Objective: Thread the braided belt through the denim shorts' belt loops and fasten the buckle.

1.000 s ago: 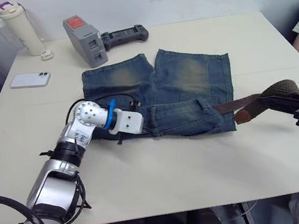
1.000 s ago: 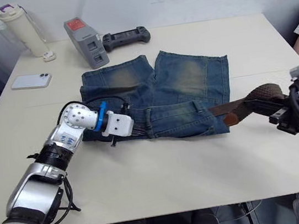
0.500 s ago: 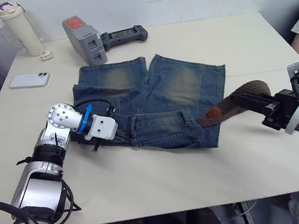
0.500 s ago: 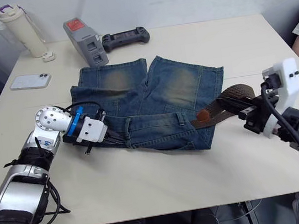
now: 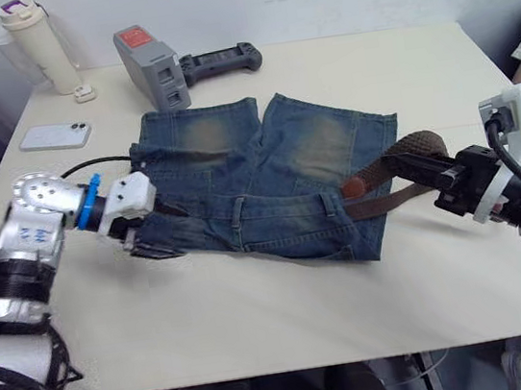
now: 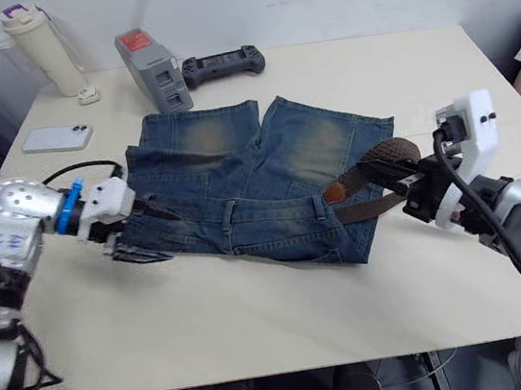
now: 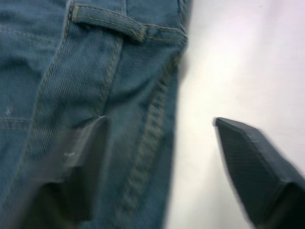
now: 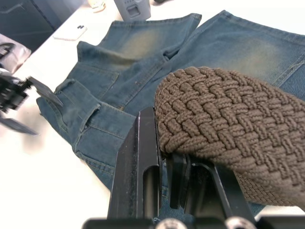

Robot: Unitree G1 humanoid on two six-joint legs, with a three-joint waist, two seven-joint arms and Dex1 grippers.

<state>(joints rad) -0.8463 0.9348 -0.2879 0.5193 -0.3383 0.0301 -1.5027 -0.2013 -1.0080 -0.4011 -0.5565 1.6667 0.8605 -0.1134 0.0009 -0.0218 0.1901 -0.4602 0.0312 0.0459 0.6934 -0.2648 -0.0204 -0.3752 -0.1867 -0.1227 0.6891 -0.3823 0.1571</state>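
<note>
Left gripper (image 5: 154,231) wide apart at denim shorts (image 5: 268,179) waistband corner, ready to pin it. Right gripper (image 6: 413,191) clamps looped braided belt (image 6: 373,165), lifted for threading.

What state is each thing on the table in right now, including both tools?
braided belt: looped, clamped in the right tool, one end lying on the shorts.
denim shorts: flat on the table, waistband toward the robot, corner bunched at the left tool.
left tool: open, fingers above the waistband corner.
right tool: shut on the belt.
phone: lying flat.
bottle: upright, lid on.
</note>
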